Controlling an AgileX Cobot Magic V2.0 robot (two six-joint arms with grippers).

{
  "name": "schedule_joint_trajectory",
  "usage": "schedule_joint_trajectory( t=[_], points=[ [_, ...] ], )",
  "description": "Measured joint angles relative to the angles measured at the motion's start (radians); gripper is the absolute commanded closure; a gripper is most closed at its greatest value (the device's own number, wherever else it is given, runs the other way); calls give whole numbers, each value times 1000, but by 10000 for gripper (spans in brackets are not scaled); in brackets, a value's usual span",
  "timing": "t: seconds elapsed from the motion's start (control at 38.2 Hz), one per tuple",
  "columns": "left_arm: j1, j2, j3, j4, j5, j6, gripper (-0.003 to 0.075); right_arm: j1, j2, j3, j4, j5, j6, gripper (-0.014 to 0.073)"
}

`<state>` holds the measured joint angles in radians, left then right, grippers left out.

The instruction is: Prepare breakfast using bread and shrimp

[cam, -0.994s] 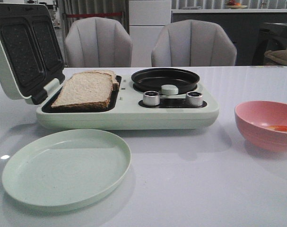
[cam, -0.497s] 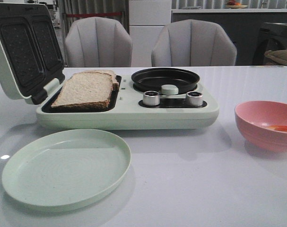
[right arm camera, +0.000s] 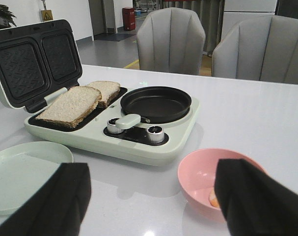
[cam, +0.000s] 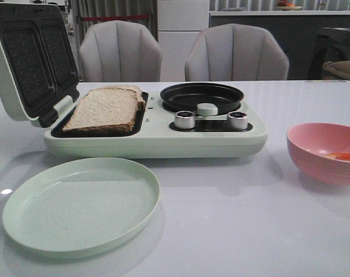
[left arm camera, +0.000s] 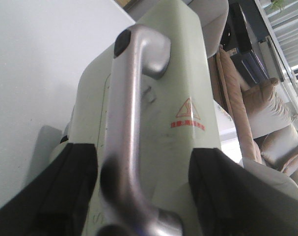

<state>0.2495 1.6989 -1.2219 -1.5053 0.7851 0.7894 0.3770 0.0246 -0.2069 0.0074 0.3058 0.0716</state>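
On the sandwich plate (cam: pixel 141 112), bread (cam: pixel 104 109) lies flat.

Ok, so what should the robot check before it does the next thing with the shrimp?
1. Lid up: ok.
2. Both bread slices lying in the toaster: ok.
3. Shrimp in the pink bowl: ok.
4. Pan has nothing in it: ok.
5. Right pincer open, back from the bowl: ok.
6. Left pincer free of the lid handle it straddles: cannot tell.
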Motion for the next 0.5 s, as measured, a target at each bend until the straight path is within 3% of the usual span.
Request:
schedule_joint_trajectory(
  t=[0.16,0.31,0.5],
  points=[
    [-60,24,-2,-20,-14,0,380,0,0,0,0,0,0,-20],
    [-149,29,-7,-89,-22,31,608,0,0,0,0,0,0,-20],
    [-312,40,-13,-125,-103,79,603,0,0,0,0,0,0,-20]
  ],
)
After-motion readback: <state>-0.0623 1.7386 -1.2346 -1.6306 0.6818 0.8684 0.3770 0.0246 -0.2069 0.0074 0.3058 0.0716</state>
